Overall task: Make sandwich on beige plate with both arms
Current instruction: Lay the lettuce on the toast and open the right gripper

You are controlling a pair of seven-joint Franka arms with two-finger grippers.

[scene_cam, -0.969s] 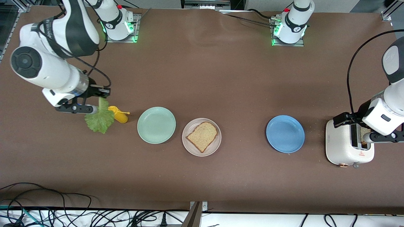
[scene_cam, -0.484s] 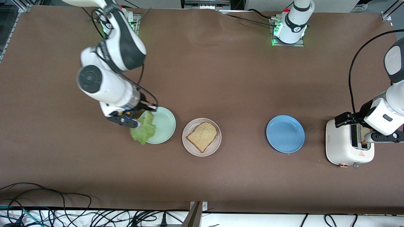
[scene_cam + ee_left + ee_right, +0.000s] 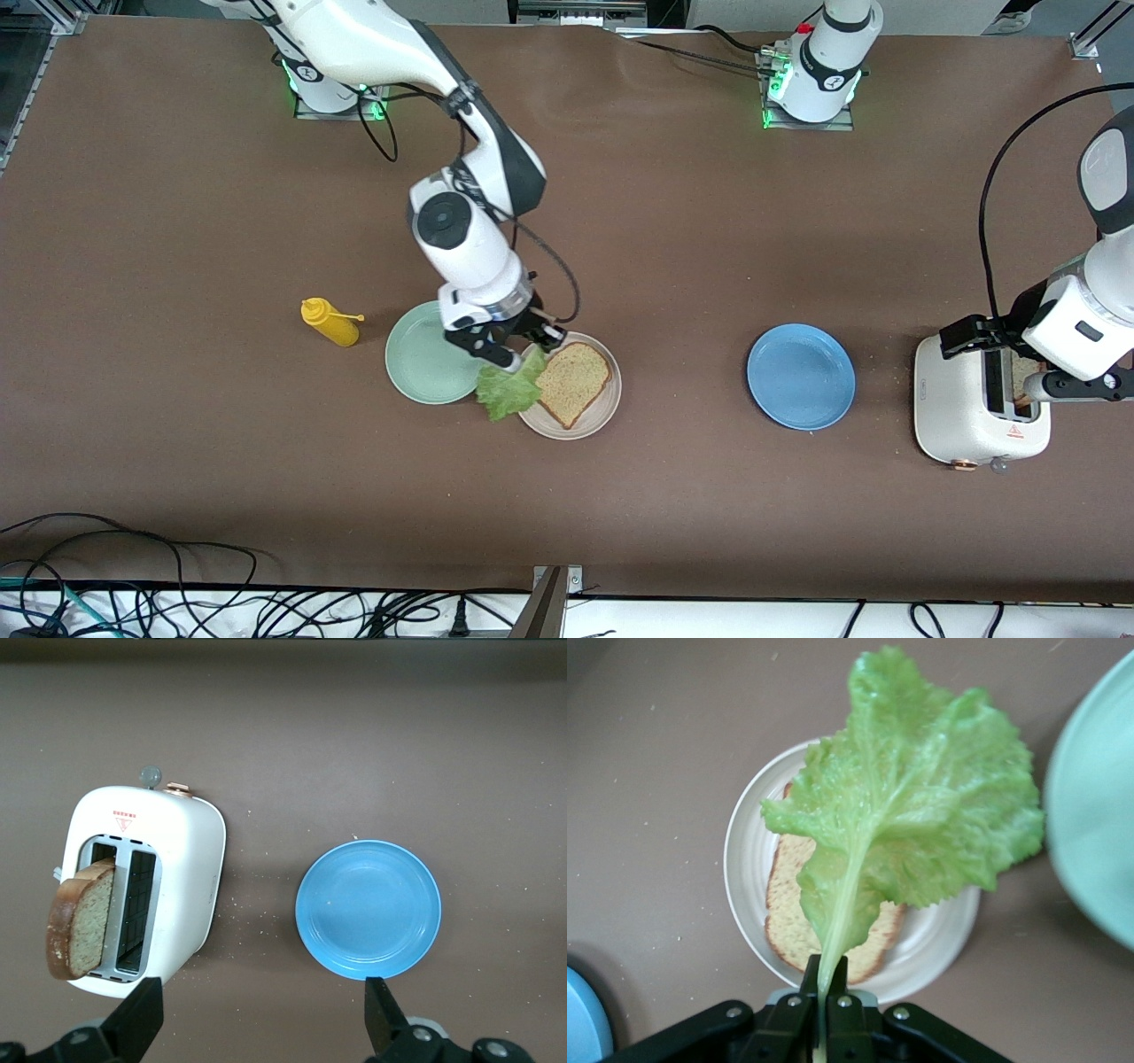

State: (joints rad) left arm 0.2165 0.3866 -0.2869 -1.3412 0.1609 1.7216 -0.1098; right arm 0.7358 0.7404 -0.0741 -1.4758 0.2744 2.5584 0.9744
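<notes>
1. One second has carried the right gripper [image 3: 523,350], clamped on the lettuce leaf's [image 3: 507,390] stem, from beside the mustard bottle [image 3: 331,323] to over the beige plate [image 3: 602,412] mid-surface.
2. Bread slice [image 3: 574,381] waits there (release looks next).
3. Left gripper [image 3: 261,1028] hovers spread over the toaster [image 3: 961,425], where another slice [image 3: 81,920] stands.

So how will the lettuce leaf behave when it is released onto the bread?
Probably floppy: the lettuce leaf hangs limp from its stem in the right end effector. It looks thin and light, so it may drape unevenly over the bread slice or slide.
</notes>
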